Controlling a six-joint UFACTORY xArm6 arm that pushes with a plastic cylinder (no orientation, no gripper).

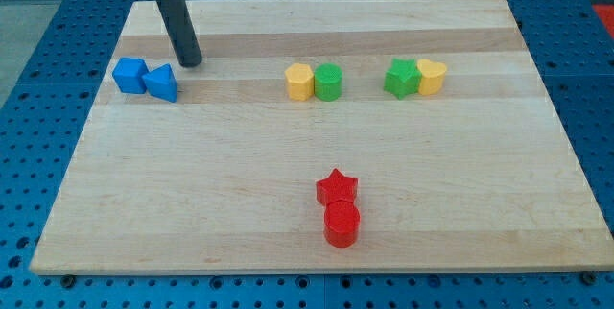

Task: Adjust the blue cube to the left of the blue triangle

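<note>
Camera view showed the blue cube (129, 74) at the wooden worktop's (288, 232) upper left, touching the blue triangle (161, 83) on that block's left side. My tip (191, 62) rested just up and right of the triangle, apart from it. Having no fingers, the rod clasped nothing. Yellow, green and red blocks lay in three touching pairs, well apart from each other.

I can read no text, label, brand, number or sign anywhere in my view. The desk (317, 35) carries no markings, and none of the blocks resting on the desk shows any lettering. The dark rod above the desk is also unmarked.
</note>
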